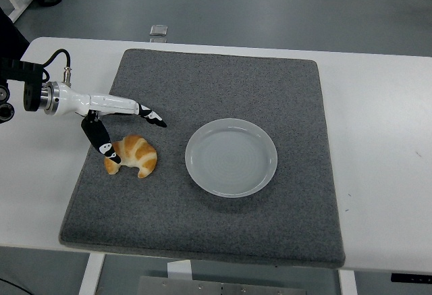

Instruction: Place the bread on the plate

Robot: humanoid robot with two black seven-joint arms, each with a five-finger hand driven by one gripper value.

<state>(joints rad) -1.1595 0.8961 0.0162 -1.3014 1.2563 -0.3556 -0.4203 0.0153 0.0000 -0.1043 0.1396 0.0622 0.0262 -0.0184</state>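
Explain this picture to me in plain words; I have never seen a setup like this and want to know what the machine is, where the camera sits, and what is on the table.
The view comes from a camera high on the robot, looking down over a white table. A grey mat covers most of it. On the mat lie a croissant and, to its right, an empty pale plate, apart from each other. The white and black thing reaching in from the left is the left robot hand. Its fingers are spread: one points out over the mat above the croissant, another reaches down to the croissant's left end. It grips nothing yet. The other arm is out of sight.
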